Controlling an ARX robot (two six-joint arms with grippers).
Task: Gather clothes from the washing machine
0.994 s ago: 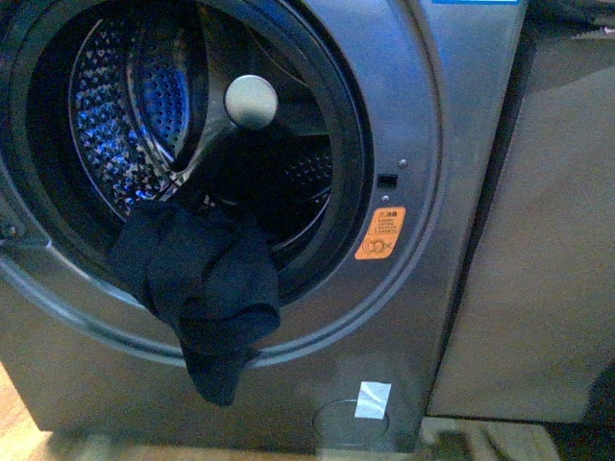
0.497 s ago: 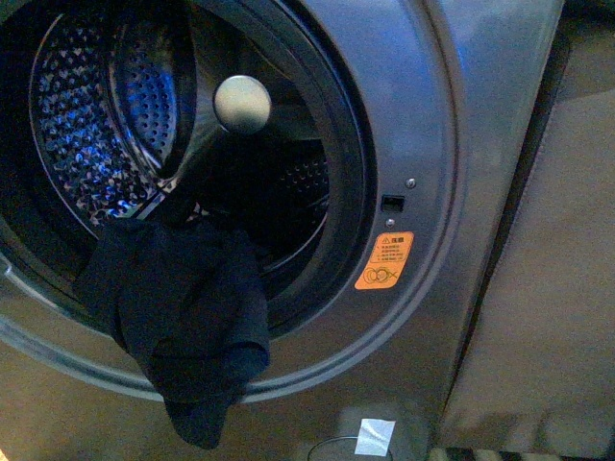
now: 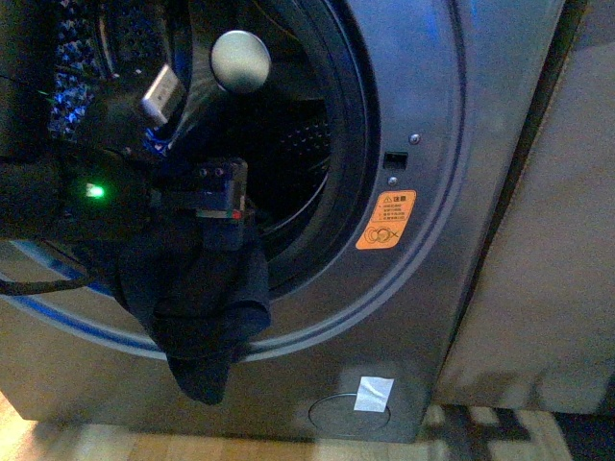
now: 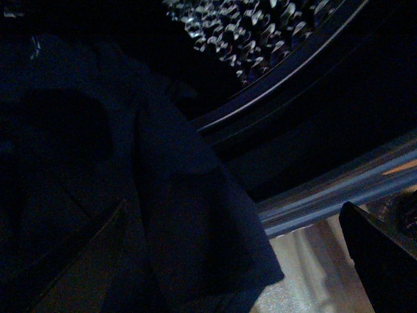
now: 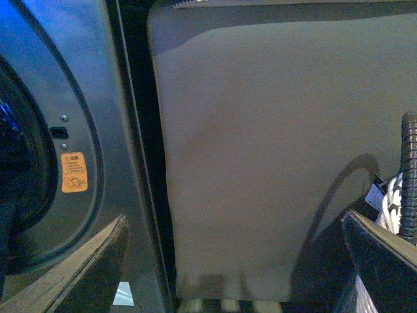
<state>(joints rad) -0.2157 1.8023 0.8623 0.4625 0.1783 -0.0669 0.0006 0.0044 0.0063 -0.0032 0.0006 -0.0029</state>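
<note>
The washing machine (image 3: 432,106) is a grey front-loader with its round mouth uncovered and a perforated steel drum (image 4: 260,29) inside. Dark navy clothes (image 3: 202,307) hang limp over the lower rim of the mouth and down the front. My left gripper (image 3: 221,226) reaches in from the left, right at the top of the clothes. In the left wrist view the left gripper (image 4: 234,274) is open, with a fold of the clothes (image 4: 176,215) lying between its fingers. My right gripper (image 5: 234,274) is open and holds nothing, facing the panel beside the washing machine (image 5: 85,65).
A tall beige panel (image 3: 538,240) stands right of the machine, separated from it by a dark gap (image 5: 140,163). An orange sticker (image 3: 386,221) and a white label (image 3: 373,394) mark the machine's front. Wooden floor (image 3: 96,447) shows below. A ribbed hose (image 5: 409,176) runs beside the right gripper.
My left arm has come into the front view from the left and now sits over the drum mouth at the clothes. The clothes still hang over the rim.
</note>
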